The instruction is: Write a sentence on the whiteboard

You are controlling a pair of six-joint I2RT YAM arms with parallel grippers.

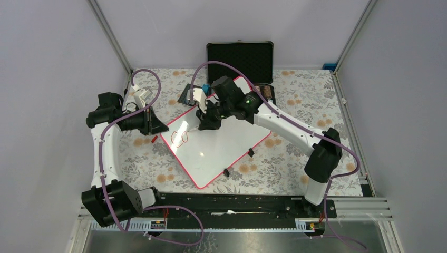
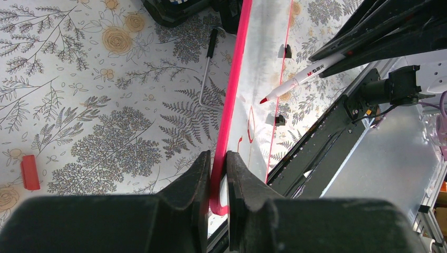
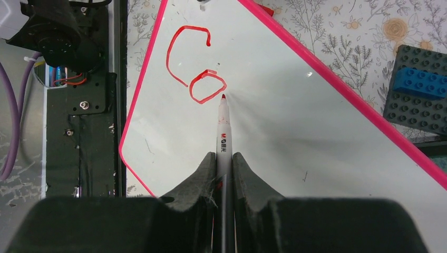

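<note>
Red marker (image 3: 223, 132) tip at a two-letter start

Nearest, along the bottom of the top view, both arm bases sit on a black rail (image 1: 232, 203). Just beyond it the whiteboard (image 1: 221, 142) lies turned diagonally on the floral cloth (image 1: 284, 168) in the middle of the frame. Its two black clips (image 1: 251, 153) are on the lower-right long edge.

The left gripper (image 2: 217, 174) reaches in from the left of the top view and is pinched tight on the board's pink frame near its left corner. In the left wrist view the frame runs up between the two fingers with no gap on either side. A small red cap (image 2: 30, 172) lies on the cloth at the lower left of that view, well apart from the board. Higher up, a thin metal key with a black handle (image 2: 208, 68) lies just beside the frame.

The right gripper (image 3: 225, 168) hangs over the board, closed narrow on the marker's white barrel, which points up the right wrist view. The sentence (image 3: 195, 68) consists of two red letters, "Co", at the upper left of that view, near a corner of the board. The marker's red tip is at the lower right edge of the "o"; whether it touches the surface I cannot tell.

Farther off, a blue brick (image 3: 421, 81) sits on a dark studded plate at the right edge of the right wrist view, off the board. At the top centre of the top view an open black case (image 1: 240, 58) stands by the back wall
</note>
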